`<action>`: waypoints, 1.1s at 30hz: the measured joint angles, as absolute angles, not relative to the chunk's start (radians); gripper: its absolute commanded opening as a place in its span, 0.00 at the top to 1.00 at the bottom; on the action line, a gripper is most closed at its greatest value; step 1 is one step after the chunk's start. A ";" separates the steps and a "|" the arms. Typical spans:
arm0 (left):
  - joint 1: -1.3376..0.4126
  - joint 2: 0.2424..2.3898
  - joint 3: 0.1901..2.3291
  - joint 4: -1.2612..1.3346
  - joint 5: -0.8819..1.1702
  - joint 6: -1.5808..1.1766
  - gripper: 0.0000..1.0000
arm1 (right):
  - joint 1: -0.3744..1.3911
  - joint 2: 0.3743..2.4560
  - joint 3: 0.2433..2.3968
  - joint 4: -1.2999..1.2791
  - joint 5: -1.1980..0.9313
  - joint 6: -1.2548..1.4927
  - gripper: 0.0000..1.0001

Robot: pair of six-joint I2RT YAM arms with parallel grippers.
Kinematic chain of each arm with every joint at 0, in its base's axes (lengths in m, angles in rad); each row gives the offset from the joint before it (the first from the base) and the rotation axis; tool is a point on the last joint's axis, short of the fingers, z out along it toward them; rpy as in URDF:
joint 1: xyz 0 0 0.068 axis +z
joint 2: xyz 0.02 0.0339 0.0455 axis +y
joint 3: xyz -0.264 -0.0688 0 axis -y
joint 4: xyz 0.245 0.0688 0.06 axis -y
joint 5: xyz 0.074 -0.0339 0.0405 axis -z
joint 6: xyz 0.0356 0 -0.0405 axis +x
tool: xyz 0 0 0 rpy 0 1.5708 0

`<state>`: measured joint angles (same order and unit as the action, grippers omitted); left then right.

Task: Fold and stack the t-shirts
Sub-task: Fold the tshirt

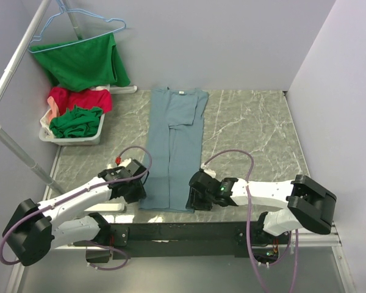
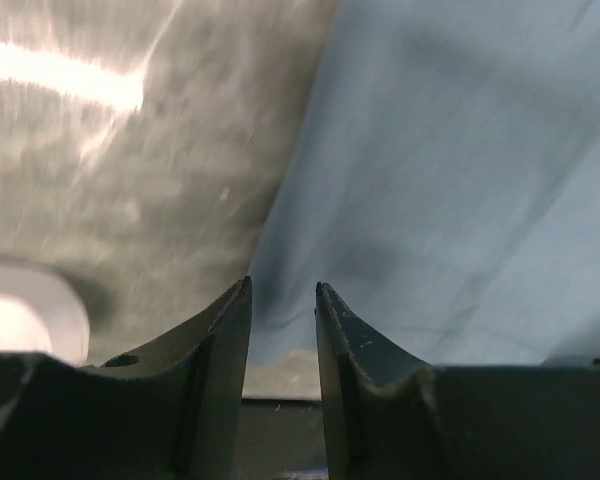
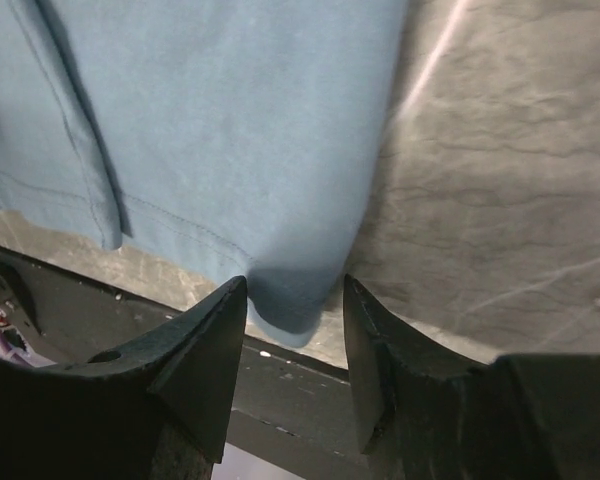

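The grey-blue t-shirt lies folded lengthwise into a long strip down the middle of the table, collar at the far end. My left gripper is at its near left corner. In the left wrist view the jaws are open a little, with the shirt's left edge just beyond the tips. My right gripper is at the near right corner. In the right wrist view the jaws are open, with the shirt's hem corner lying between the fingertips. Red and dark green shirts lie in a basket.
A white basket stands at the far left. A green shirt hangs on a blue hanger from the rack pole. A white block lies left of my left gripper. The black front rail runs just on the near side of both grippers.
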<state>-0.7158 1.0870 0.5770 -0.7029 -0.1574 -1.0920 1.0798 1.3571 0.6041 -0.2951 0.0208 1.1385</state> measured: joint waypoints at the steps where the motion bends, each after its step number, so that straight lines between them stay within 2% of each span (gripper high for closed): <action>1: -0.729 1.082 0.576 -0.719 -0.160 -1.109 0.62 | 1.083 1.361 0.606 -0.291 0.018 1.139 0.49; 15: -0.823 1.097 0.532 -0.781 -0.181 -1.269 0.62 | 1.093 1.389 0.624 -0.280 0.009 1.140 0.49; 16: -0.824 1.101 0.527 -0.778 -0.181 -1.273 0.63 | 1.093 1.394 0.629 -0.281 0.009 1.140 0.52; 17: -0.824 1.106 0.525 -0.775 -0.181 -1.277 0.69 | 1.093 1.399 0.632 -0.280 0.009 1.140 0.57; 18: -0.825 1.110 0.525 -0.768 -0.181 -1.276 0.76 | 1.094 1.406 0.637 -0.280 0.010 1.139 0.88; 19: -0.825 1.111 0.525 -0.762 -0.181 -1.277 0.83 | 1.094 1.412 0.640 -0.279 0.010 1.137 0.99; 20: -0.826 1.117 0.525 -0.753 -0.179 -1.278 0.99 | 1.095 1.419 0.640 -0.278 0.012 1.131 1.00; 26: -0.842 1.136 0.524 -0.704 -0.177 -1.281 0.99 | 1.106 1.435 0.643 -0.279 0.026 1.145 1.00; 33: -0.939 1.088 0.501 -0.705 -0.200 -1.357 0.99 | 1.139 1.371 0.612 -0.331 0.067 1.153 1.00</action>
<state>-0.9390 1.0882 0.5011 -0.7048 -0.2005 -1.3575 1.1393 1.3712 0.6117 -0.3313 0.0666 1.1530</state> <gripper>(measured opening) 0.034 0.023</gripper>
